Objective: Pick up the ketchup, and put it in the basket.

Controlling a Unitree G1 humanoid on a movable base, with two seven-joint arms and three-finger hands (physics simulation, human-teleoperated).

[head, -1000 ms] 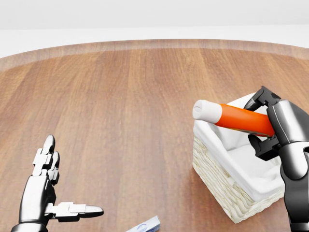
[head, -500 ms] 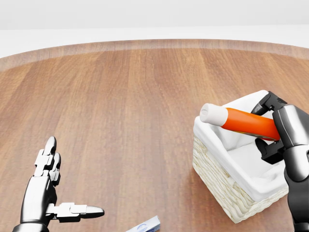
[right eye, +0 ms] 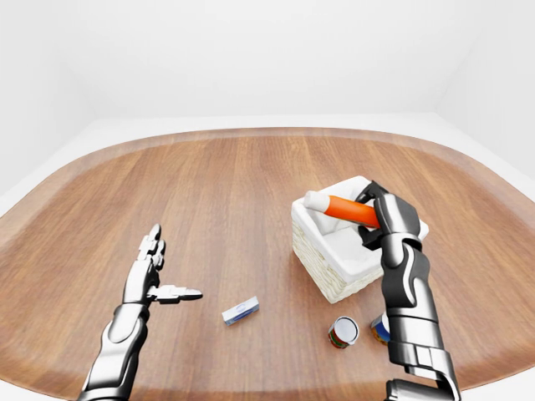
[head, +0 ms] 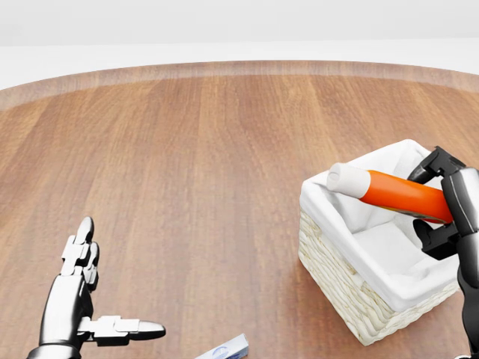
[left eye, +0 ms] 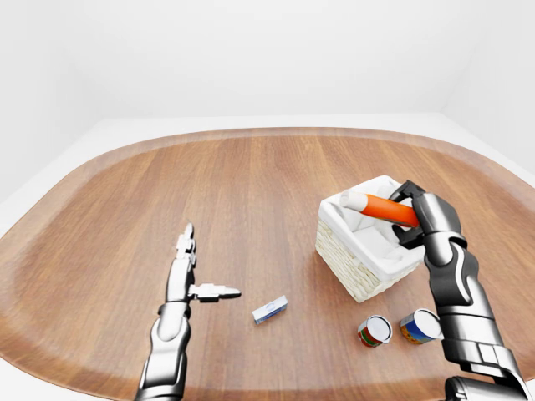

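Between the closed fingers (head: 436, 161) of the right hand (head: 449, 202) sits the ketchup (head: 389, 193), an orange bottle with a white cap, gripped near its base and lying nearly level so that the cap points away from the fingers toward the head view's left. It hangs over the open top of the basket (head: 340, 277), a woven one with a white cloth lining, with the cap above the rim farthest from the fingers. Well apart, at the head view's lower left, the left hand (head: 75, 295) holds nothing: its fingers (head: 81, 247) are spread open above the wooden counter (head: 202, 172), one thumb-like finger sticking out sideways. Beyond that sideways fingertip, a small white and blue packet (left eye: 270, 309) lies flat on the counter. Below the basket in the left-eye view, two cans (left eye: 374, 331) stand close together.
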